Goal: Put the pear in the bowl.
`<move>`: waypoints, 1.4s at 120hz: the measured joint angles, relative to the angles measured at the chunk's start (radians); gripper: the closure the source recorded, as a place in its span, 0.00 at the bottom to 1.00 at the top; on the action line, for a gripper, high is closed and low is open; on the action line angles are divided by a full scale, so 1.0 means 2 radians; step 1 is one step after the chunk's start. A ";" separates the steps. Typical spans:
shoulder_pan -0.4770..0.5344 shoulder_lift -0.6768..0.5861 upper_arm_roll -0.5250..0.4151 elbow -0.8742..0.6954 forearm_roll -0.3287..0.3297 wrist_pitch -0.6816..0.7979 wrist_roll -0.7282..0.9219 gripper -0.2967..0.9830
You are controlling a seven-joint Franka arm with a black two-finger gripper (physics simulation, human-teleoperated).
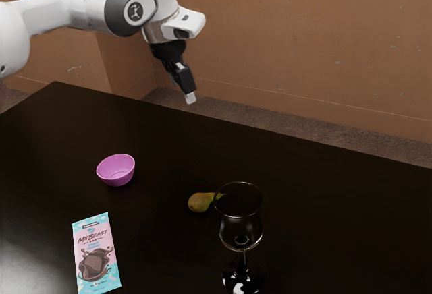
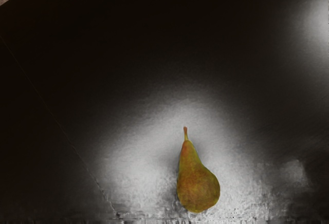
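High above the dark table [image 1: 162, 132], the gripper [image 1: 190, 96] hangs in the air at the end of the arm, well away from the pear. The green-brown pear [image 1: 200, 202] lies on its side on the tabletop, its narrow end partly seen through the rim of a glass. In the wrist view the whole pear [image 2: 198, 185] shows from above, with its stem. A pink bowl [image 1: 116, 174] stands upright toward the exterior view's left of the pear, nothing visible inside it.
A clear stemmed glass [image 1: 241, 232] stands close to the pear, toward the exterior view's right and front. A pink and blue chocolate packet [image 1: 97, 253] lies flat in front of the bowl. The table's far edge runs beneath the gripper in the exterior view.
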 joint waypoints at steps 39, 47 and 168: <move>0.002 0.040 0.002 -0.084 -0.021 -0.032 0.025 0.23; 0.003 0.047 0.001 -0.100 -0.038 -0.033 0.028 0.23; 0.020 0.208 0.007 -0.083 -0.141 0.120 -0.059 0.36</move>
